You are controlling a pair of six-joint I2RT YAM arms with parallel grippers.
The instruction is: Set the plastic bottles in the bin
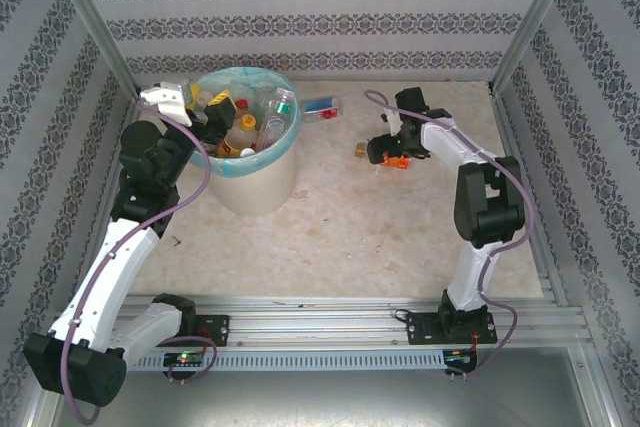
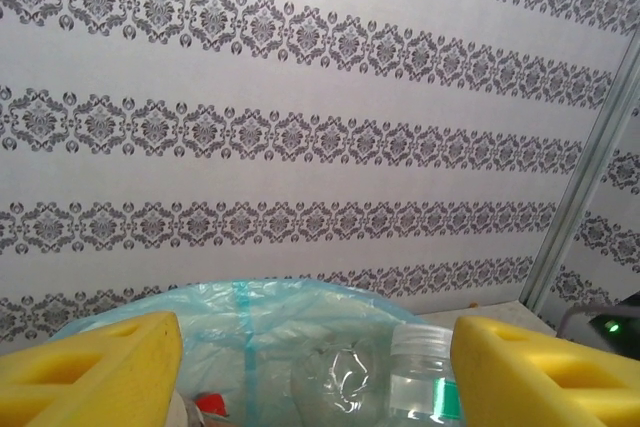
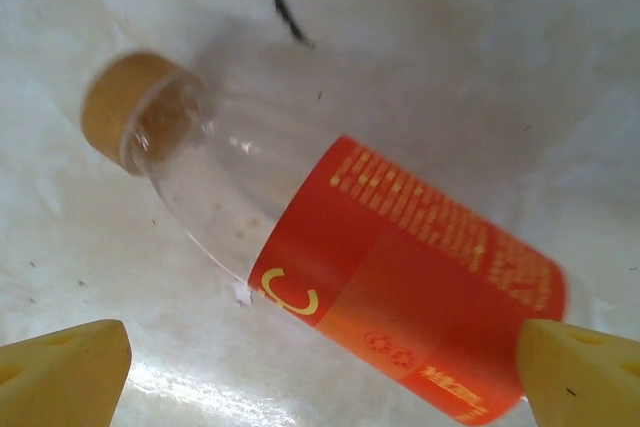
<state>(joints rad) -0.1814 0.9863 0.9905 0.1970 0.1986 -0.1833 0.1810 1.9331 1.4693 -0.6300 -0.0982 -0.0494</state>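
Item, step in hand: we are reading this as the pick of the orange-labelled bottle point(image 3: 400, 277), which is lying on its side on the bench point(image 3: 480, 37), well right of the bin point(image 1: 262, 182).
Item, right pincer point(image 3: 320, 377): standing wide open and empty, its fingers straddling the label end while the bottle is running slantwise between them.
Item, handling: we are advising a wrist turn so the fingers cross the body squarely, a descent to mid-label, then a gentle close, since round thin plastic is likely to roll or buckle.
Item, left pincer point(image 2: 318, 352): hanging open and empty above the bin, over bottles point(image 1: 272, 127) already inside.
Item, outstanding: another bottle point(image 1: 322, 107) is lying just beyond the bin's right side.
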